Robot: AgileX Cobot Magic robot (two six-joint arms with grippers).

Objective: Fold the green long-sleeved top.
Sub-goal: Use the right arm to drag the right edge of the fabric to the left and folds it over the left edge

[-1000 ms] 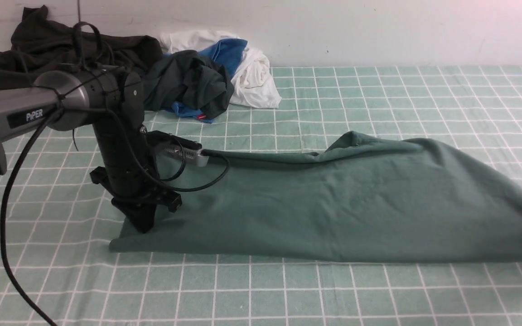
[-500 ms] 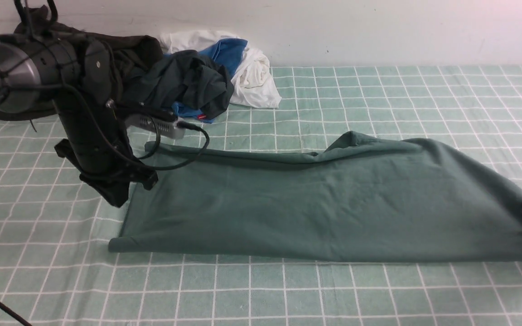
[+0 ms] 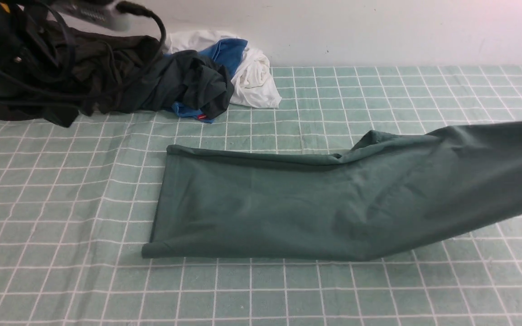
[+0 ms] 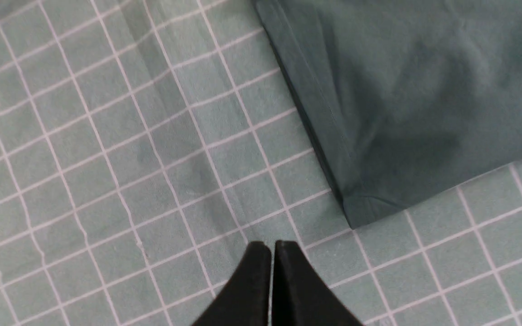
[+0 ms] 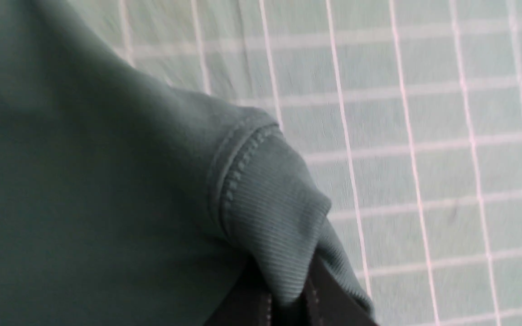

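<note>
The green long-sleeved top (image 3: 315, 203) lies folded into a long band across the gridded cloth. Its left end rests flat, while its right end rises off the table and runs out of the front view. In the right wrist view my right gripper (image 5: 283, 301) is shut on a ribbed edge (image 5: 274, 217) of the top. My left gripper (image 4: 272, 246) is shut and holds nothing. It hangs above bare cloth, a little off the top's near left corner (image 4: 356, 210). Only my left arm (image 3: 7, 50) shows in the front view, raised at the back left.
A heap of clothes sits against the back wall at the left: a blackish garment (image 3: 93, 68), a dark green one (image 3: 197, 86), a blue one (image 3: 227, 52) and a white one (image 3: 254, 79). The pale green gridded cloth (image 3: 288, 294) covers the table.
My left arm has lifted off the top's left end and drawn back up to the left. My right gripper has closed on the right end and raised it, dragging the top to the right.
</note>
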